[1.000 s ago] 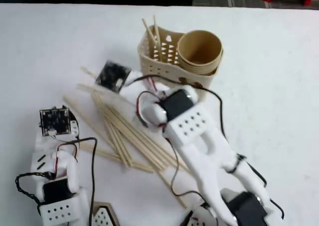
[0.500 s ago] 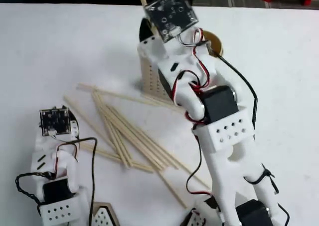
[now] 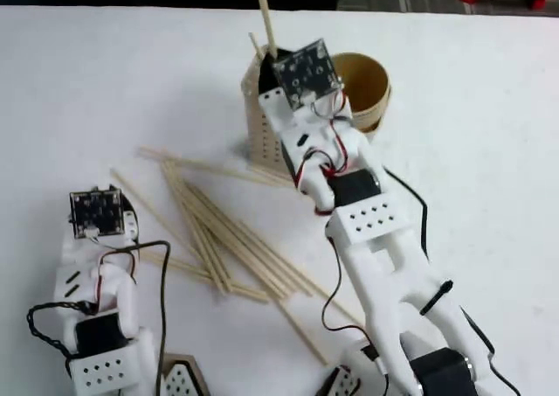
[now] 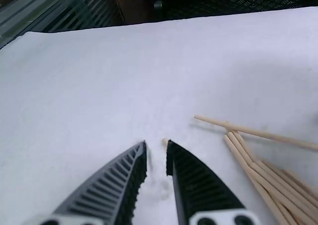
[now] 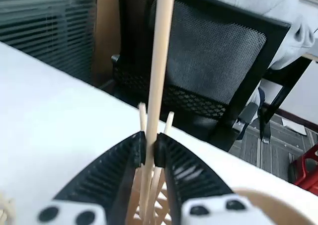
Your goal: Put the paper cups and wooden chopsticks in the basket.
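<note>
From overhead, the paper cups [image 3: 362,81] sit in the basket [image 3: 262,134] at the table's twelve o'clock, with a pile of chopsticks [image 3: 218,239] at its seven o'clock not yet moved. The left gripper [image 4: 155,148] rests narrowly parted, holding nothing. The right gripper [image 5: 150,138] is clenched on an upright chopstick [image 5: 161,61] above the basket.

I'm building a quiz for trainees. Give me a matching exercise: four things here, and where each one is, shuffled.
1 paper cups
2 held chopstick
3 loose chopsticks
4 left gripper

A lying on the table
B upright in the right gripper
C low over the table, beside the pile
D in the basket

Pairs: 1-D, 2-B, 3-A, 4-C
</note>
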`<state>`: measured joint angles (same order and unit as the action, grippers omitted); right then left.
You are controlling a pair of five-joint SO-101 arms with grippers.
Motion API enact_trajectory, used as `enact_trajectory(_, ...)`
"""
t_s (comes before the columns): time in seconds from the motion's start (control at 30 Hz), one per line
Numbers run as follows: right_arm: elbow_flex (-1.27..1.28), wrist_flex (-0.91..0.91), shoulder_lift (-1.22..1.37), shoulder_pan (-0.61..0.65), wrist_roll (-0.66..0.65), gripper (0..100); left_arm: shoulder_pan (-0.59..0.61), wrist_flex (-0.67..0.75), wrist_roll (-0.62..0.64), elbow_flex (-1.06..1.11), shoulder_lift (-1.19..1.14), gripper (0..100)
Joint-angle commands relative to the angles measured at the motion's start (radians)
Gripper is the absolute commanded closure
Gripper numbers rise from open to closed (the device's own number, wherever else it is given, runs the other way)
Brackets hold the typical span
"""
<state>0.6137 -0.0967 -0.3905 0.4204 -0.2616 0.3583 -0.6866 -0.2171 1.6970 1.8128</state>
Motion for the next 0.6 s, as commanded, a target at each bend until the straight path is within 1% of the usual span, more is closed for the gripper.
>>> enact_trajectory(0.0, -0.008, 0.033, 0.031, -0.012, 0.009, 97.9, -0.008, 0.018, -0.012, -0.005, 0.015, 91)
enact_trajectory(0.1, -0.009, 0.035, 0.079, -0.012, 0.012, 97.4, -0.008, 0.018, -0.012, -0.005, 0.015, 91)
enact_trajectory(0.17, -0.009, 0.031, 0.094, -0.01, 0.051, 96.1, -0.008, 0.018, -0.012, -0.005, 0.015, 91)
enact_trajectory(0.3, -0.011, -0.016, 0.07, -0.012, 0.14, 85.3, -0.008, 0.018, -0.012, -0.005, 0.015, 91)
enact_trajectory(0.33, -0.015, -0.047, 0.05, -0.008, 0.149, 84.6, -0.008, 0.018, -0.012, -0.005, 0.015, 91)
enact_trajectory(0.57, -0.041, -0.361, -0.139, -0.004, 0.129, 97.4, -0.008, 0.015, -0.012, -0.005, 0.015, 91)
